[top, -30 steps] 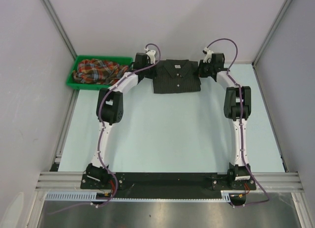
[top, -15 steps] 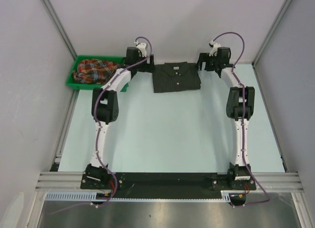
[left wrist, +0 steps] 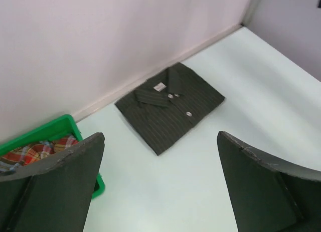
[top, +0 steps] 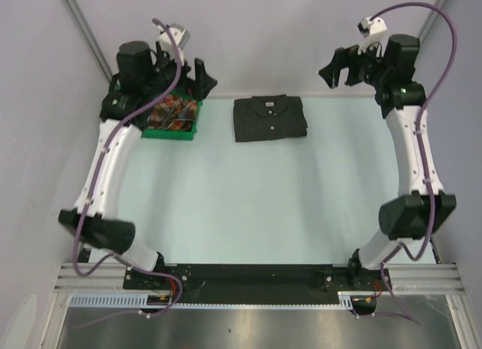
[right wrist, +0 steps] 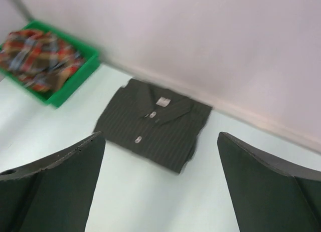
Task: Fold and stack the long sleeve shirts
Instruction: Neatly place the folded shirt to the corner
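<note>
Peeking from bin [top: 170,134], plaid shirt [top: 175,111] partly hidden behind left arm [top: 106,164]

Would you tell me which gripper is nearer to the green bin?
Left. The left gripper hangs above the bin; the right gripper is raised far across, beyond the black shirt.

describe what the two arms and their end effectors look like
Both the left arm and right arm have white link shells with bulky black joint housings and a purple cable running along each. The left end effector and right end effector each carry two broad, matte black fingers.
</note>
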You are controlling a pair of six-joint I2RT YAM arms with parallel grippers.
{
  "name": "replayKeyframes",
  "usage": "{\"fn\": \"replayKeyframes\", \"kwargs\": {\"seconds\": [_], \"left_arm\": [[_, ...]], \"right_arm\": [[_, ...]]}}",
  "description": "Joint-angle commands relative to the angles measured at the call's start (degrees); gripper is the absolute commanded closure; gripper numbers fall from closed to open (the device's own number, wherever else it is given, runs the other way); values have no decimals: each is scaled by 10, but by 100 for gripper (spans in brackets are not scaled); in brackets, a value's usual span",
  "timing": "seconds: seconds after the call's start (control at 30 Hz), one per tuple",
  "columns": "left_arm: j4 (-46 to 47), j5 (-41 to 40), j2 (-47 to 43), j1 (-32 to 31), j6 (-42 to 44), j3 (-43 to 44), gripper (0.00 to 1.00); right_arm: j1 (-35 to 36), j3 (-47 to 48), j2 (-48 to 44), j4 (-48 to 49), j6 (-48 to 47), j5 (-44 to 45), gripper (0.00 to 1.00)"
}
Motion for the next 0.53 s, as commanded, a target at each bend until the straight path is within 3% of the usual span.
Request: {"fn": "replayKeyframes", "kwargs": {"seconds": [0.0,0.23,0.5], "left_arm": [[-127,58,-71,-3,32,-135,1],[-127,3,-248,-3,42,-388,1],[-106,-30,-322,-2,26,-540,1]], "right_arm": [[15,-162,-91,-137,-39,-47,0],[21,-433,-270,-152,-28,-58,0],[17,-551,-378,-164,-23,-37,0]]}}
